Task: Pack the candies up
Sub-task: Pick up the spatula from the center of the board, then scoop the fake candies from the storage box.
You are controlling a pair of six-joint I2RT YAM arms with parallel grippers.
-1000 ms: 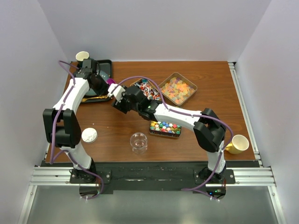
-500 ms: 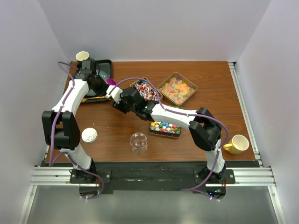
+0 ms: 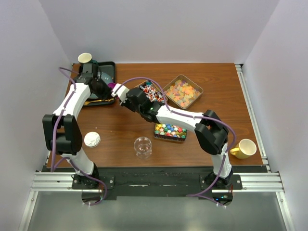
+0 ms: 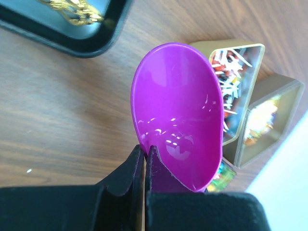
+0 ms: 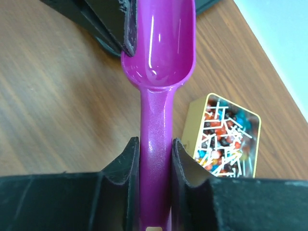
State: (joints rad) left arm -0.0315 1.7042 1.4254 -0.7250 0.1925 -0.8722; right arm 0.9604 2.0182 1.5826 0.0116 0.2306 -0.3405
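Candies (image 3: 170, 130) are sorted by kind into three open tins (image 3: 167, 138) on the worktop (image 3: 216, 101). Orange-yellow gummies (image 3: 183, 92) are kept at the back, red-white-blue wrapped ones (image 3: 152, 91) just left of them, and multicolour pieces in the nearest tin. Both arms are stretched toward the black tray (image 3: 111, 67) at the back left corner. A clear glass jar (image 3: 143, 146) is set near the front edge, beside the nearest tin. Between the tray and the wrapped-candy tin a purple scoop (image 4: 178, 110) is held at both ends. Its handle is clamped in the jaws of the right gripper (image 5: 155, 142). The rim of its bowl is pinched in the nearly closed jaws of the left gripper (image 4: 144, 150).
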